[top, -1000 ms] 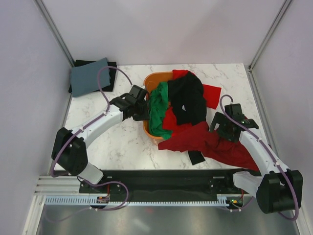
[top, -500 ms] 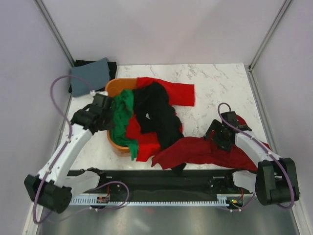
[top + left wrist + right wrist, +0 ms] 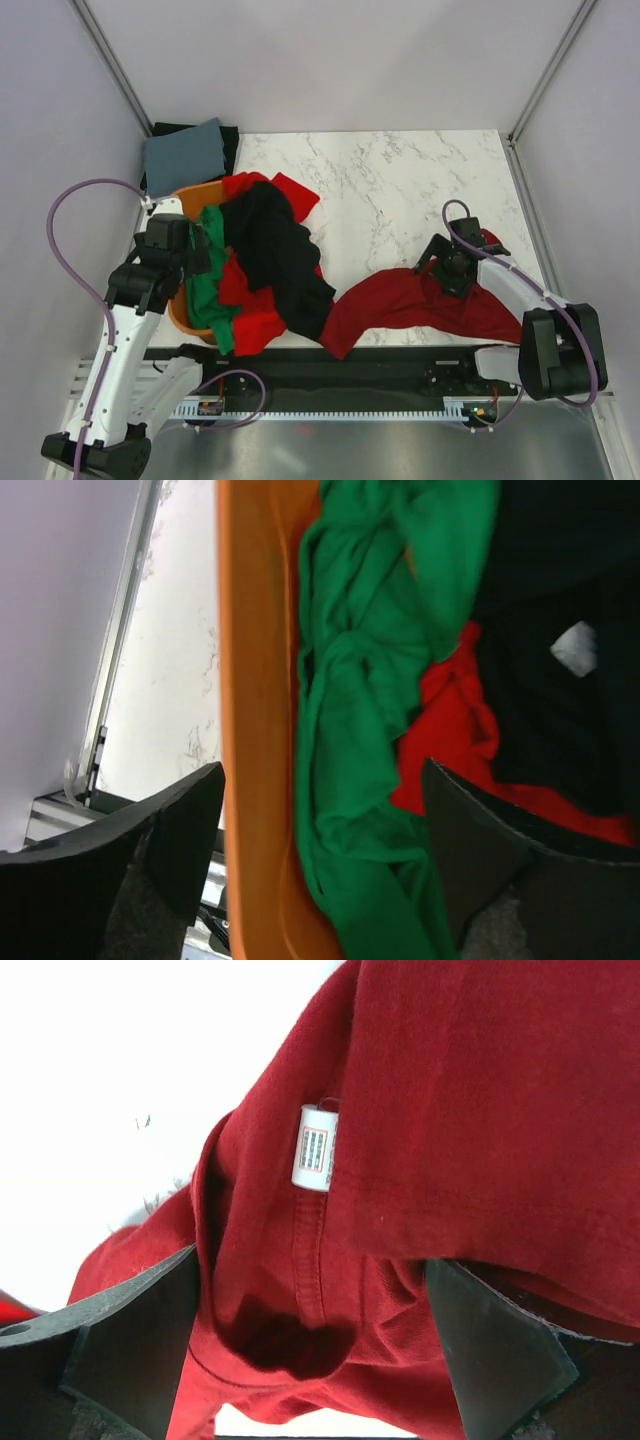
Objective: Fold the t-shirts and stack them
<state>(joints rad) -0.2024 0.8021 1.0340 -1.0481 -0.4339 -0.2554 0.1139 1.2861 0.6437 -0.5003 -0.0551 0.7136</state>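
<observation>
Across the marble bench point(image 3: 400, 190), the dark red t-shirt point(image 3: 400, 305) lies spread along the near edge on the right side. At the near left corner stands the orange tub point(image 3: 255, 730), with a black t-shirt point(image 3: 270, 245), a bright red t-shirt point(image 3: 250, 325) and a green t-shirt point(image 3: 205, 285) spilling over its rim onto the bench. A folded grey-blue cloth point(image 3: 185, 155) rests on dark cloth at the far left corner. The left end effector point(image 3: 322, 770) has its fingers spread wide, straddling the tub's wall and the green t-shirt. The right end effector point(image 3: 312, 1260) is likewise spread, with bunched dark red cloth between its fingers. A small white label point(image 3: 315, 1147) shows on that shirt.
</observation>
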